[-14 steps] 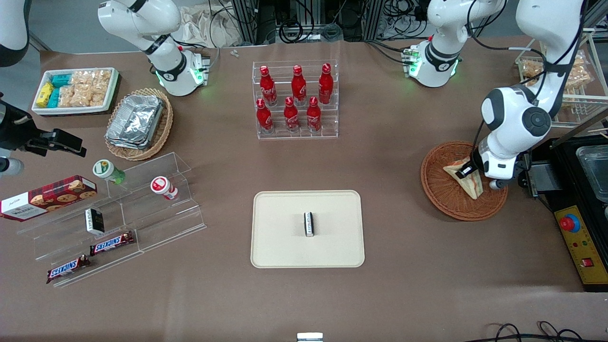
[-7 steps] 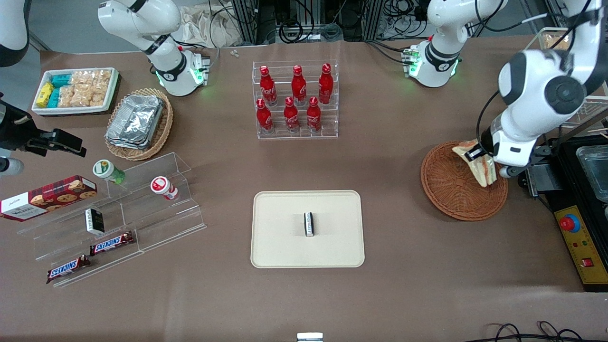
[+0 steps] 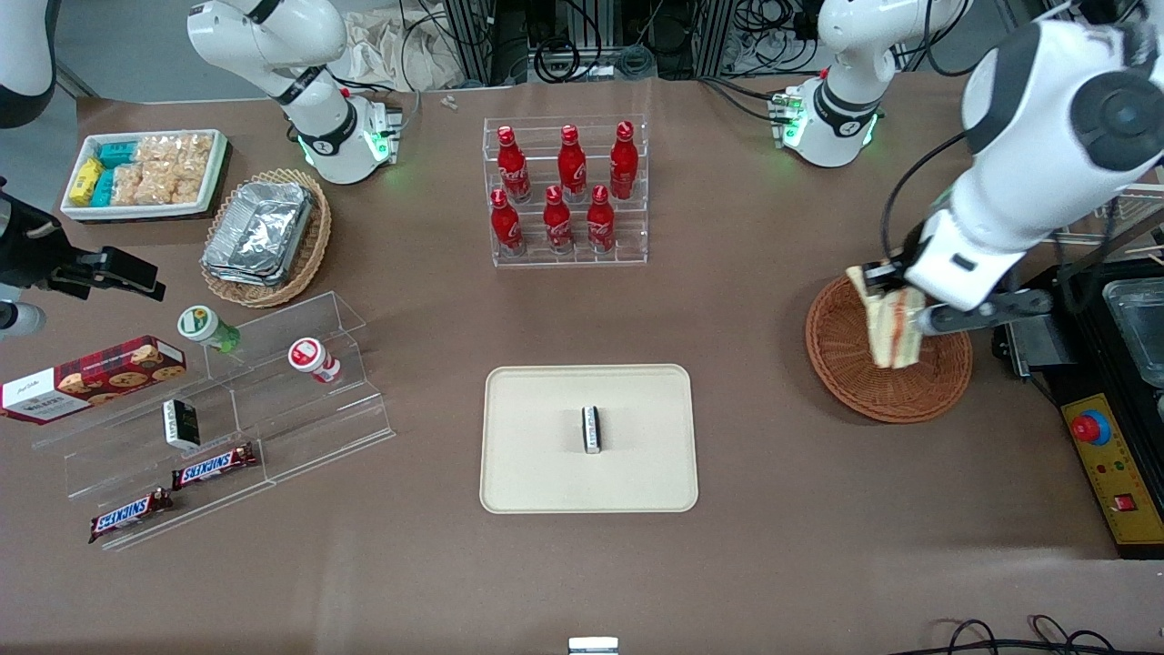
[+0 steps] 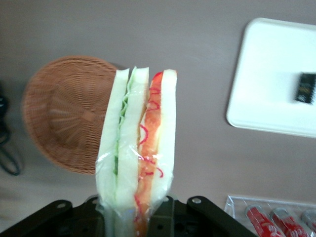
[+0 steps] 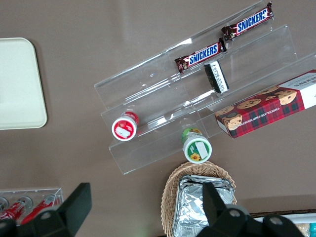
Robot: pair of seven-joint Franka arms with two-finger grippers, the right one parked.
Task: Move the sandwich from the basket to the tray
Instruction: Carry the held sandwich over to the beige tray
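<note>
The sandwich (image 4: 138, 148) is showing pale bread with green, orange and red layers under clear wrap. The basket (image 3: 846, 364) is showing reddish-brown weave. The tray (image 3: 546, 455) is lying plain beige, carrying a black-and-white packet (image 3: 592, 428). The gripper (image 3: 896, 291), black-fingered under a white arm, is gripping the sandwich above the basket.

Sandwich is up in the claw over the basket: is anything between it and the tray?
Nothing visible. The claw holds the sandwich above the basket; only bare table lies between it and the tray. A small black packet already sits mid-tray.
</note>
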